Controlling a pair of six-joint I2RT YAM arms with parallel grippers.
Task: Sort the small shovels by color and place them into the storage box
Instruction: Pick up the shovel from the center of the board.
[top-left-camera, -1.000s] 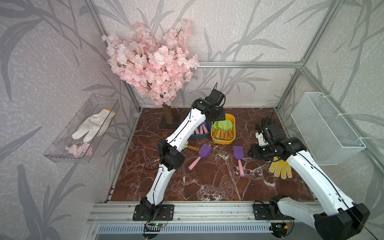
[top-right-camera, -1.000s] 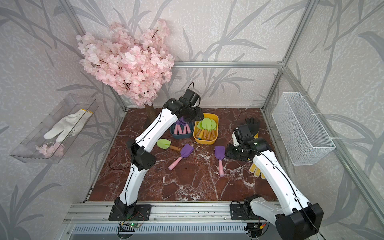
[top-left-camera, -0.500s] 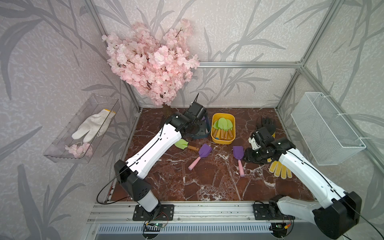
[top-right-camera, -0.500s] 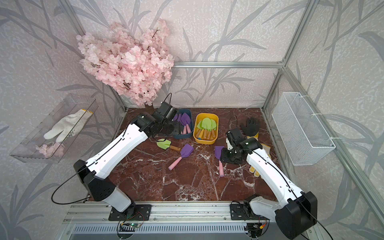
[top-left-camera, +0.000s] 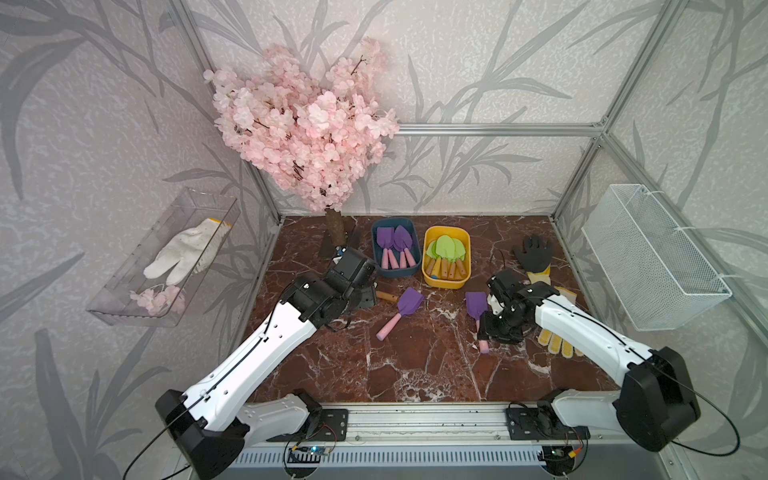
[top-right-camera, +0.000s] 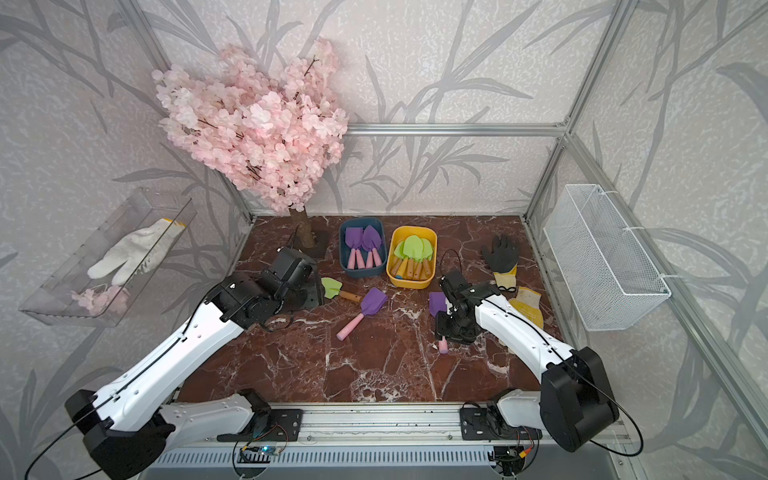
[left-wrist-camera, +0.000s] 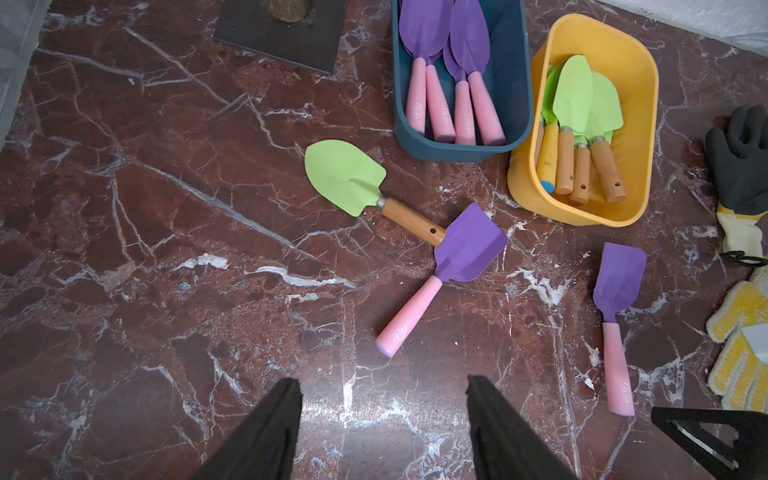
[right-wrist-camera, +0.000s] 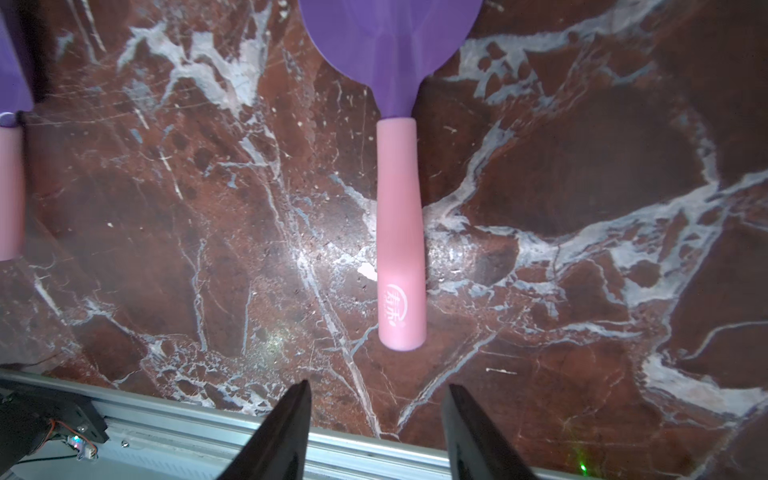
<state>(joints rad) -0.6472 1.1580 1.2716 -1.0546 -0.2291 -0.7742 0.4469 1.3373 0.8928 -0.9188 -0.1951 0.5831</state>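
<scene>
Left bin (top-left-camera: 395, 272), right bin (top-left-camera: 445, 283) side by side at rear; three loose shovels (top-left-camera: 408, 300) before them.

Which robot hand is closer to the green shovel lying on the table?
Left. The left gripper is open high above the table, on the side of the green shovel. The right gripper hangs by the handle of a purple shovel, farther away.

The only marking that shows is a small white printed emblem (right-wrist-camera: 395, 306) near the butt end of the pink handle of a purple-bladed plastic shovel (right-wrist-camera: 400, 208): a rounded logo with characters too blurred to read. The four purple pink-handled shovels (left-wrist-camera: 436, 108) in the dark blue plastic box (left-wrist-camera: 453, 153) carry similar white marks, too small to read.
</scene>
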